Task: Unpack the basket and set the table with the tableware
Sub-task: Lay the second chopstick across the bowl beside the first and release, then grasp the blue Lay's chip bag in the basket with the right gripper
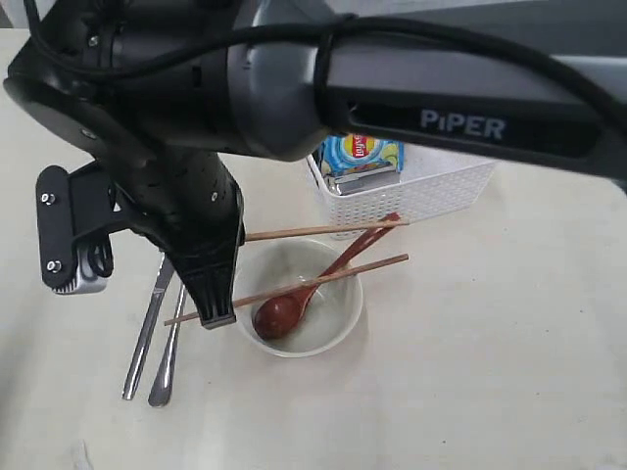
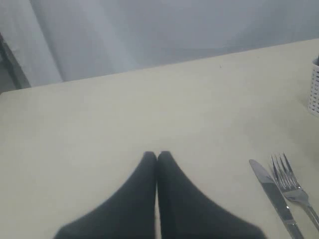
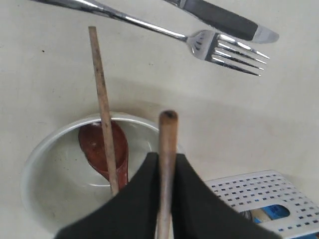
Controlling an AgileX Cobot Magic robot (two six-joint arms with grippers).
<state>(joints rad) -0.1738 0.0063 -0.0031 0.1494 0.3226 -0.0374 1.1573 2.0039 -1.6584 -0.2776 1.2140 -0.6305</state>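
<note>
Over the bowl (image 3: 50, 149), the right gripper (image 3: 168, 158) pinches one chopstick (image 3: 168, 134) between its fingers. A second chopstick (image 3: 103, 99) lies across the bowl's rim, above the wooden spoon (image 3: 89, 147) inside. Left of the bowl, the fork (image 3: 229, 50) and knife (image 3: 224, 22) lie side by side on the table (image 3: 50, 74), with the basket (image 3: 259, 194) on the opposite side. The left gripper (image 2: 157, 158), pressed together and empty, hovers on the knife's side.
</note>
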